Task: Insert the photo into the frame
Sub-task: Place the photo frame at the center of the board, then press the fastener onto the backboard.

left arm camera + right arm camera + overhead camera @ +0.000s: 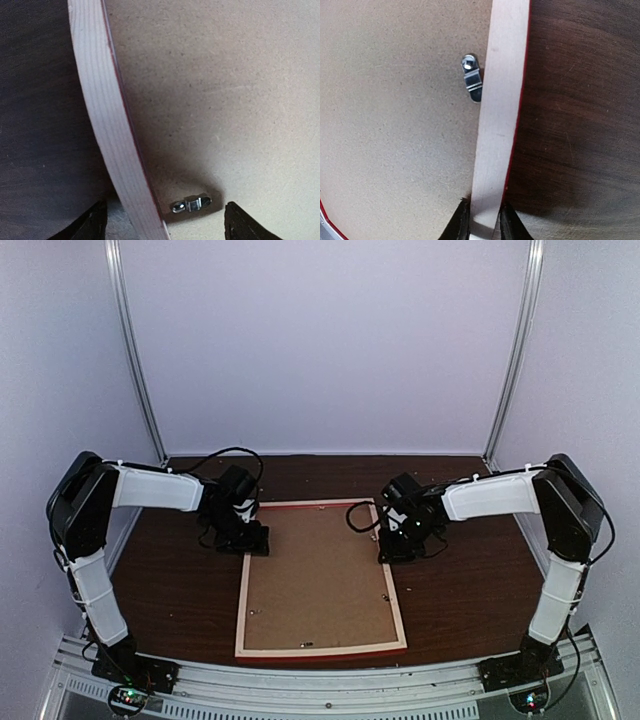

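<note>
Left gripper [165, 226]: fingers wide apart, straddling left rail of frame [243, 610] near far-left corner; one finger [90, 225] over table [170, 590], other over backing board [315, 580]; nothing gripped

Frame: flat at table centre, pale wood back up, red edge showing along near side. Brown backing board fills opening

Turn clip [191, 204]: on board, just beside left rail

Right gripper [483, 222]: fingers clamped on right rail, far part; second turn clip [471, 80] on board beside that rail

Dark wood-grain table [170, 590], plain pale lilac walls [320, 340] (three sides), two slim metal uprights [135, 350], soft even light
</note>
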